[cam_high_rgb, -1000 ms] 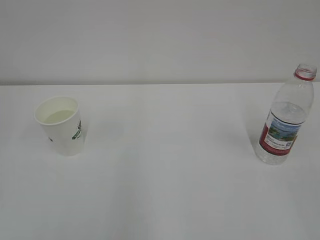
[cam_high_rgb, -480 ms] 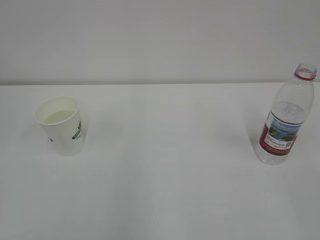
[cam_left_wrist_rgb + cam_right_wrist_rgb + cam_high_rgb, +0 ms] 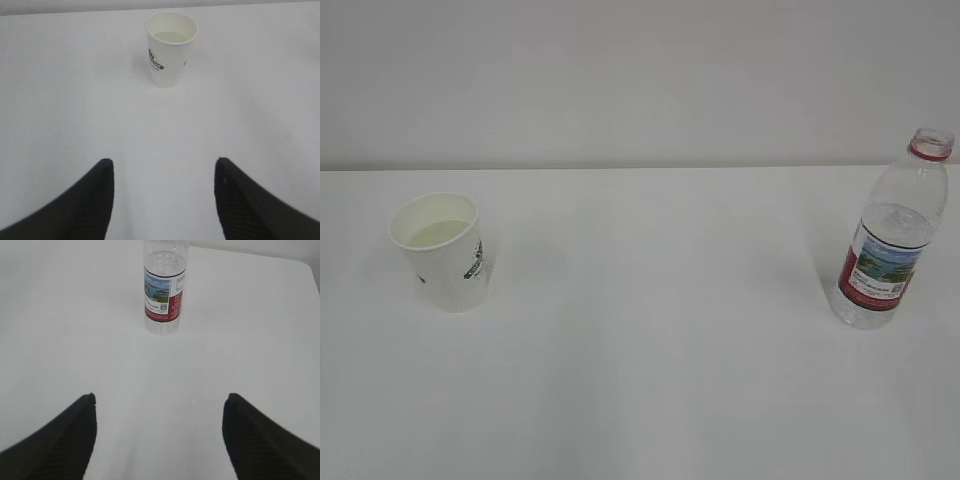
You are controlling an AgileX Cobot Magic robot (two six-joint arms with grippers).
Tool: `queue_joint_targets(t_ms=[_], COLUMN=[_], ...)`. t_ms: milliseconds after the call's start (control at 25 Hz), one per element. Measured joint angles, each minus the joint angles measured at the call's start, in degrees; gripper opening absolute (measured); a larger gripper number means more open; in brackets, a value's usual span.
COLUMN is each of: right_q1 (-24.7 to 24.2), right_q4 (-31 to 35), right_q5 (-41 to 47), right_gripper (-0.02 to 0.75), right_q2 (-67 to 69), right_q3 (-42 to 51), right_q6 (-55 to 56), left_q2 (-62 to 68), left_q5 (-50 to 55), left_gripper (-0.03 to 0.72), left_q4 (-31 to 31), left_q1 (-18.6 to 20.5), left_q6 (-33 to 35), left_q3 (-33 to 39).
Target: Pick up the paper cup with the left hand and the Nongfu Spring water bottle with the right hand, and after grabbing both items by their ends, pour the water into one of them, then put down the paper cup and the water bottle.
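Standing upright toward the left of the white table (image 3: 650, 400), the paper cup (image 3: 440, 252) holds a shallow pool of the water (image 3: 438, 233), faintly yellowish against its white inside. It looks light and thin-walled, so a hard squeeze would probably buckle it and slop the liquid; a gentle hold low on the tapered side, under the printed logo, seems safest. In the left wrist view the left hand (image 3: 164, 200) hangs back from the cup, well apart from it, its two dark fingers spread wide with nothing between them and the cup roughly centred ahead.

Far to the right stands the Nongfu Spring water bottle (image 3: 890, 240), upright, uncapped, partly full. Its clear plastic is likely smooth and somewhat springy; gripping around the label or just below would keep it from slipping. The right hand (image 3: 160, 440) likewise sits well short of the bottle, jaws wide apart and empty, pointed toward it.
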Motion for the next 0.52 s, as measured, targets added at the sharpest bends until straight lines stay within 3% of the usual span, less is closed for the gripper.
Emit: queue_joint_targets(t_ms=[520], right_q1=[0.00], right_q4=[0.00], right_q5=[-0.11], right_gripper=[0.592], right_q2=[0.00], right_q3=[0.00], right_q6=[0.09], left_q2=[0.00], left_q5=[0.00], left_gripper=[0.454], left_q4=[-0.48], left_q1=[0.00], left_q6=[0.00], left_q3=[0.00])
